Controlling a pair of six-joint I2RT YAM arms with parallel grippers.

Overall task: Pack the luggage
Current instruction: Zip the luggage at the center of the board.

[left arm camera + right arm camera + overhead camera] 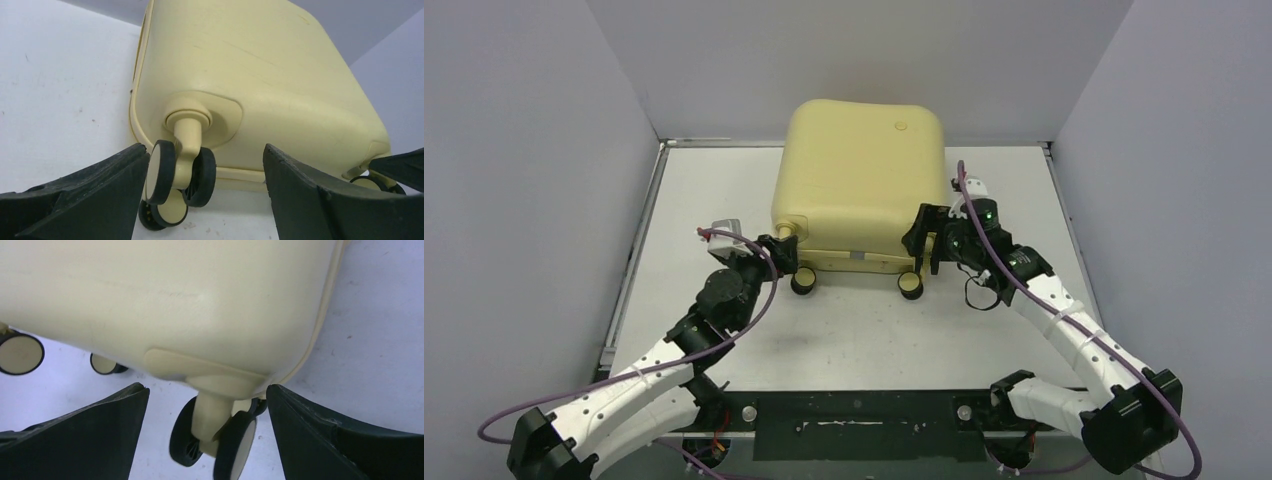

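Luggage (859,185) lies flat on the table (874,340), far-middle, shell shut with the seam running along the near edge. Pale yellow, rounded corners, small round dimple on top near the far-right corner. Wheel end faces the arm bases.

Left arm reaches in from bottom-left of the top view and ends at the near-left corner of the luggage. Left fingers (100,195) are spread wide. The near-left caster (162,170) sits in the gap btwn them in the wrist view, a cream stem with twin black-rimmed wheels. One fingertip looks v. close to the wheel rim, but can't tell if it touches. Nothing is pinched.

Right arm comes in from bottom-right and ends at the near-right corner. Right fingers (90,435) are also spread apart, with the near-right caster (240,445) hanging btwn them, swivelled at an angle. Clear gap on both sides, so no grip. Two more wheels show at the left edge of the right wrist view, the leftmost up off the table.

Top view: both near casters rest on the table just in front of the shell, cream faces showing. Small grey patch sits on the near edge at the seam, roughly centred, too small to ID. Purple cable runs along each arm.
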